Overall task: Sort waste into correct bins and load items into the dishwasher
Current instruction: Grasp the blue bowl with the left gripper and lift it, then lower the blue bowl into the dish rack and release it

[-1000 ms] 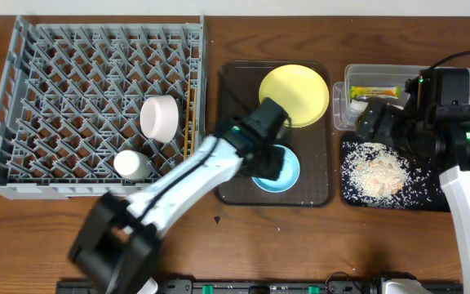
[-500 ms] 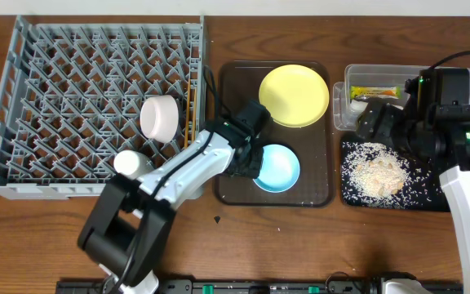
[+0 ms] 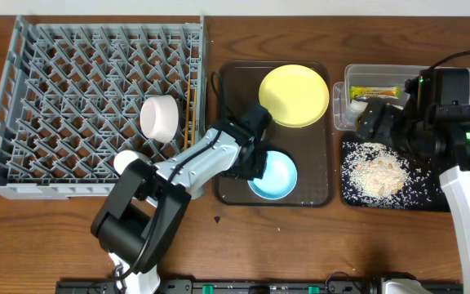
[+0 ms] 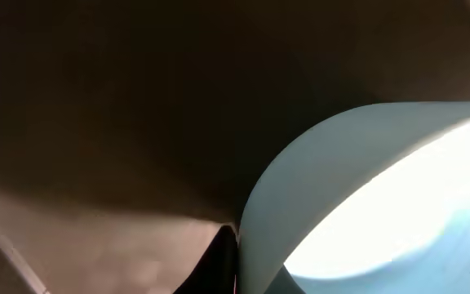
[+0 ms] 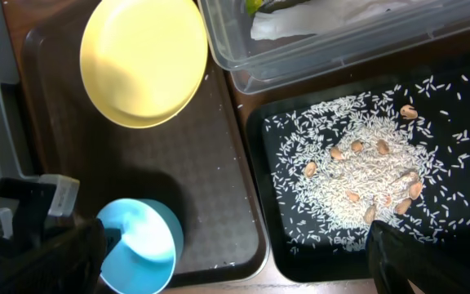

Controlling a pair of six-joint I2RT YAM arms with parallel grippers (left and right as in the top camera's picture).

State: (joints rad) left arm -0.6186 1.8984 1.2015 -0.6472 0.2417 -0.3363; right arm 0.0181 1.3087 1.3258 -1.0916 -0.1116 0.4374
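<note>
Dish rack (image 3: 72, 73) at left, holding a bowl (image 3: 159, 117) and chopsticks (image 3: 189, 122); serving tray (image 3: 312, 163) at centre, with plate (image 3: 294, 95) behind and second bowl (image 3: 277, 175) in front; at right, tub (image 3: 382, 72) with wrapper (image 3: 379, 92) behind shallow tray (image 3: 431, 196) bearing crumbs (image 3: 374, 171).

Grey plastic dish rack (image 3: 96, 106); glossy light blue bowl (image 3: 274, 175); clear plastic tub (image 3: 374, 82); wood-grain table (image 3: 317, 237).
</note>
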